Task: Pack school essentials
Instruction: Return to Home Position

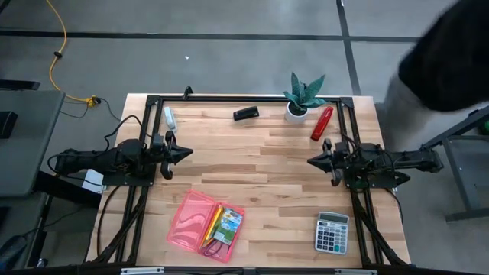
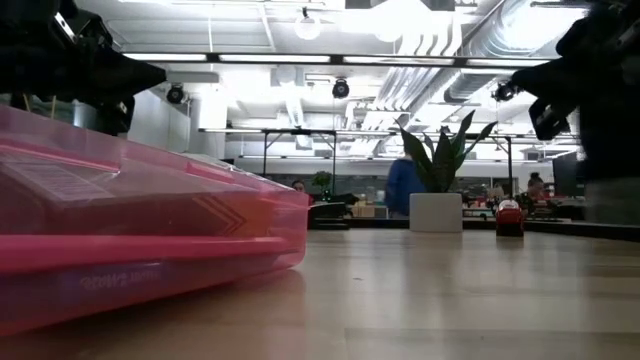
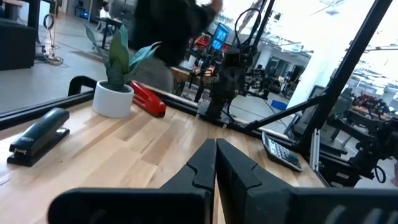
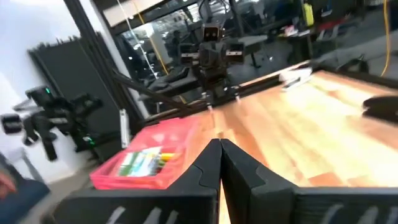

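Observation:
A pink translucent case [image 1: 206,225] lies open near the table's near edge, with its lid [image 1: 189,218] flat on the wood. Its tray [image 1: 226,227] holds the school essentials [image 1: 221,224]: yellow and orange pencils and a green-blue box. The right wrist view shows the case [image 4: 148,163] too, and it fills the low view's left [image 2: 140,240]. My left gripper [image 1: 188,153] is shut and hovers over the table's left side. My right gripper [image 1: 312,161] is shut and hovers at the right side. The scissors are visible in the tray.
Along the far edge stand a black stapler [image 1: 245,114], a white potted plant [image 1: 301,98], a red oblong object [image 1: 322,123] and a small white item [image 1: 169,117]. A grey calculator [image 1: 332,232] lies at the near right. A person [image 1: 443,53] stands beyond the far right corner.

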### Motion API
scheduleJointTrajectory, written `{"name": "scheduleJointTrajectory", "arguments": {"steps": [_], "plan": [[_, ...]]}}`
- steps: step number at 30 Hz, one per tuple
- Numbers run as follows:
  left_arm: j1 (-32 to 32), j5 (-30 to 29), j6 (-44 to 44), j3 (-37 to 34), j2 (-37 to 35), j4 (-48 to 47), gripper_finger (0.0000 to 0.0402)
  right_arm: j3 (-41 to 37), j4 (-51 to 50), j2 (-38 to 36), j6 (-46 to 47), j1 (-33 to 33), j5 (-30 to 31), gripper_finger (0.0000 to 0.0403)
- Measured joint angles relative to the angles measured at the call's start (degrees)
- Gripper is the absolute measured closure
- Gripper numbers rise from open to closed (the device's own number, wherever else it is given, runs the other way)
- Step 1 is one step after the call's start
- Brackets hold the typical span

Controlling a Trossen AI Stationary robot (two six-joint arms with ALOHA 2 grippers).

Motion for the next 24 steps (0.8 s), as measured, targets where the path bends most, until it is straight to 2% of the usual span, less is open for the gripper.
{"name": "scheduleJointTrajectory", "arguments": {"steps": [5,9,24], "plan": [[0.00,0.00,0.01,0.00,0.00,0.06,0.0401,-0.02,-0.02,0.10,-6.86,0.00,-0.20,0.0403],[0.00,0.02,0.00,0.00,0.00,0.06,0.0401,-0.02,-0.02,0.10,-7.59,0.00,0.05,0.0403],[0.00,0.13,0.02,0.00,0.00,0.06,0.0401,-0.04,-0.02,0.12,4.92,0.00,0.07,0.0402]]}}
